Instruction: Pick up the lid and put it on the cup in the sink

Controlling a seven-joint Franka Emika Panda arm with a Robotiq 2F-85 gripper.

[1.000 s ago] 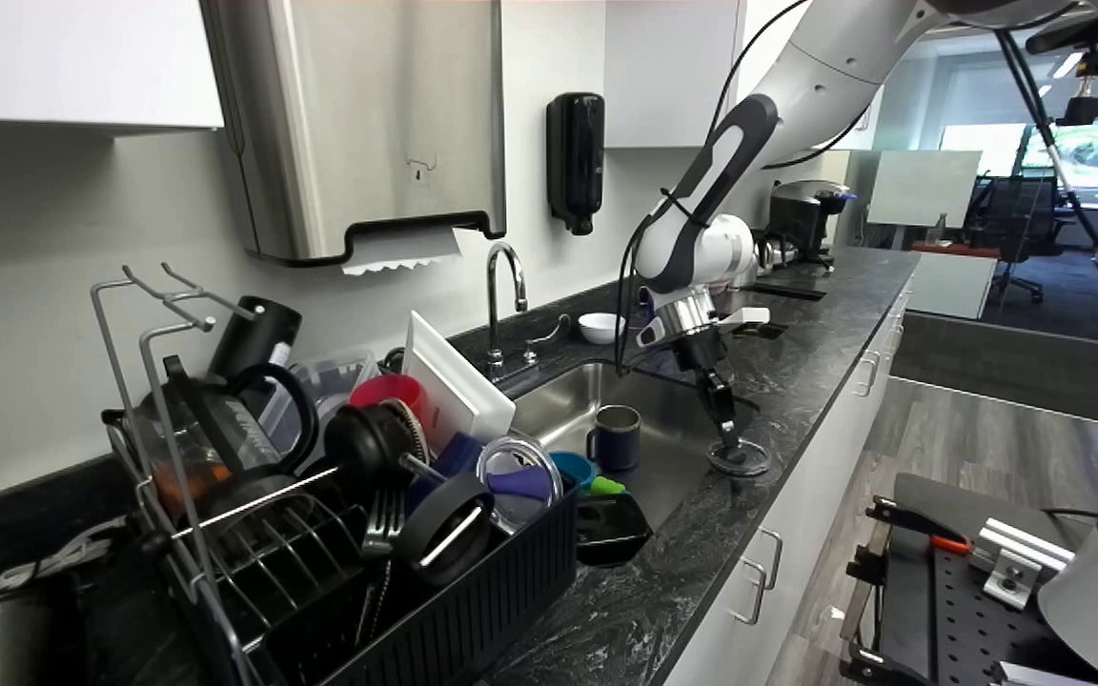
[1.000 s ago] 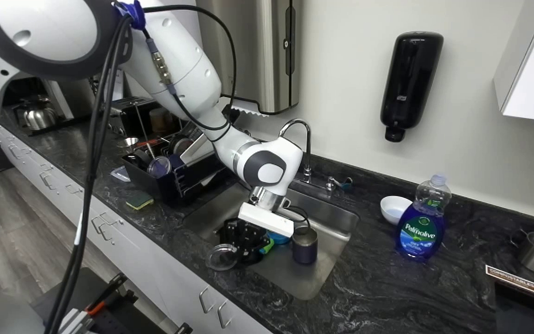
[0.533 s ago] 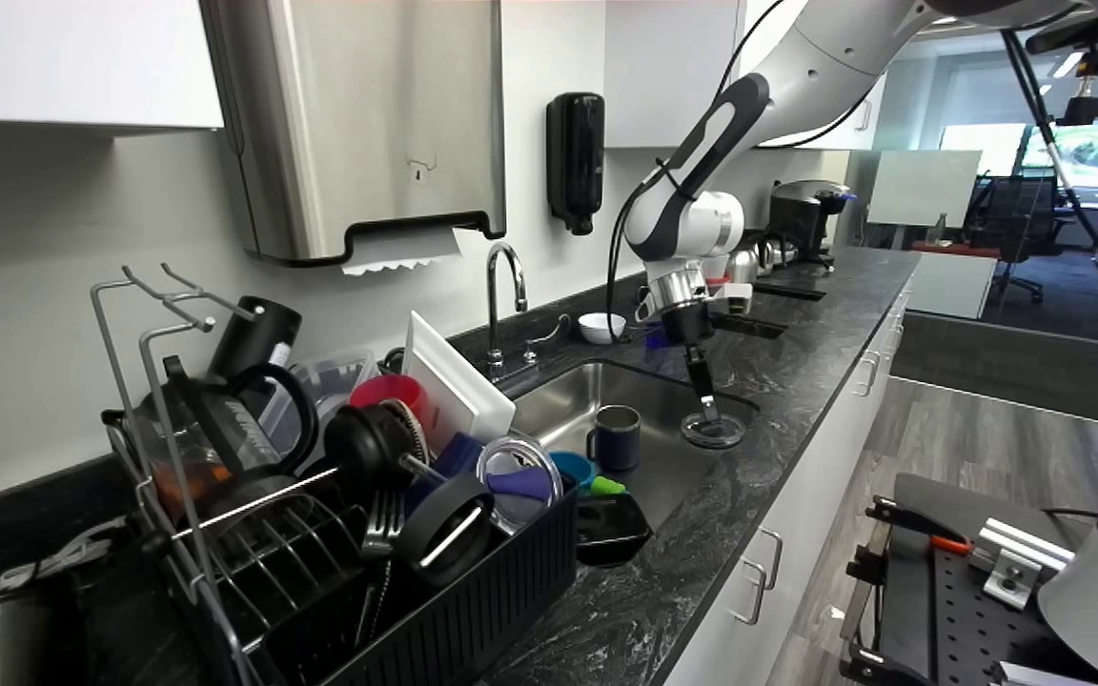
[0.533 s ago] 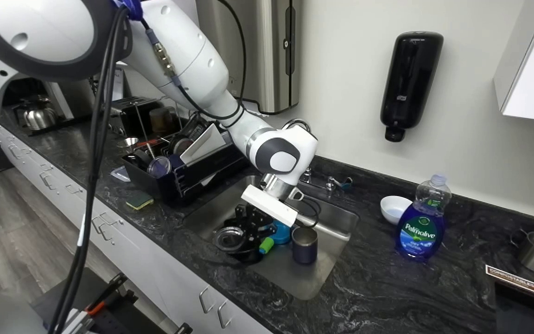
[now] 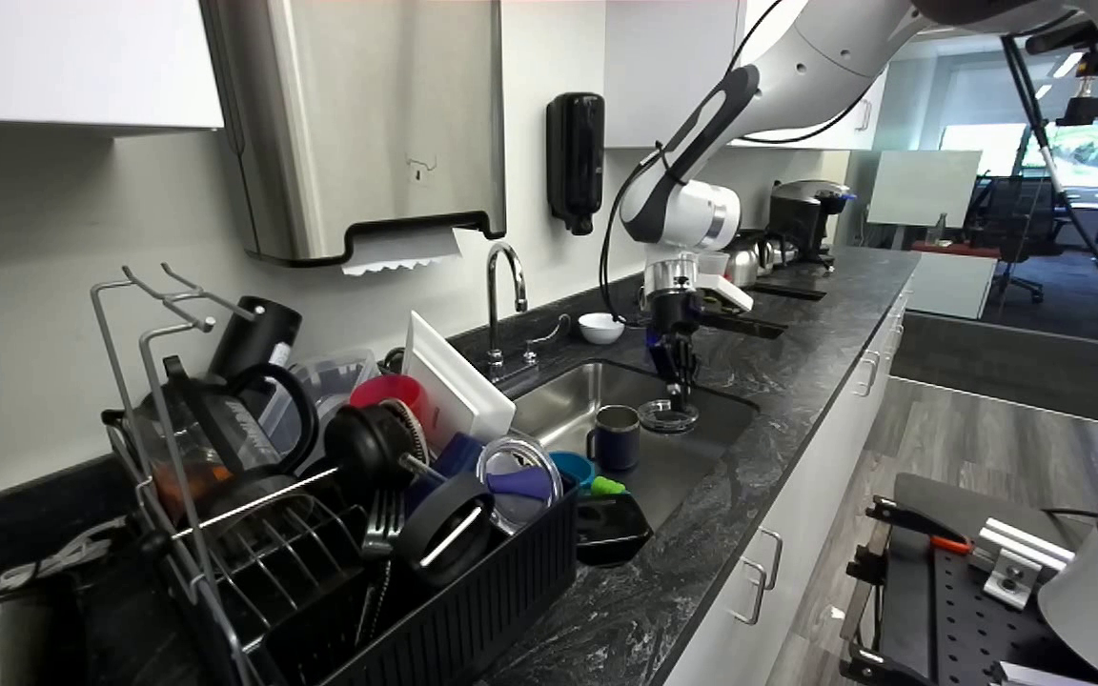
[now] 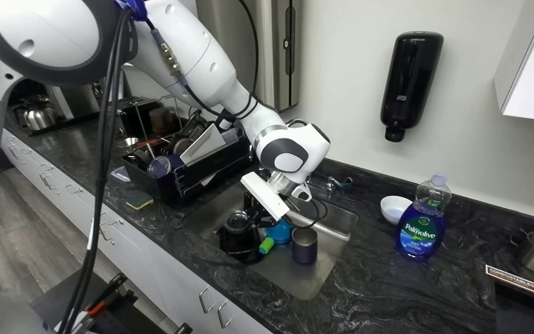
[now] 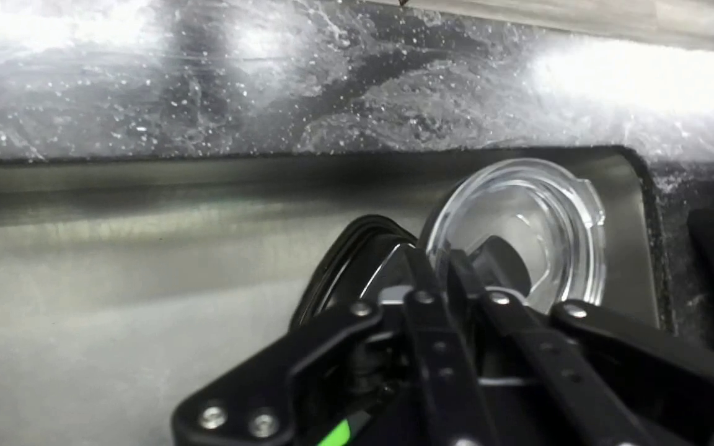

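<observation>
In the wrist view, you are seeing white glare on the worktop (image 7: 332, 80); in an exterior view, a window (image 5: 1087, 152) is shining brightly.

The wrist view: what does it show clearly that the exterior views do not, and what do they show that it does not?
Only the wrist view clearly shows the two fingers of the gripper close together at the rim of the clear lid, and a small tab on that rim.

Only the exterior views show the cup in the sink, the white bowl and the black wall dispenser.

All share the lid, the gripper, the sink, the counter and the black container.
</observation>
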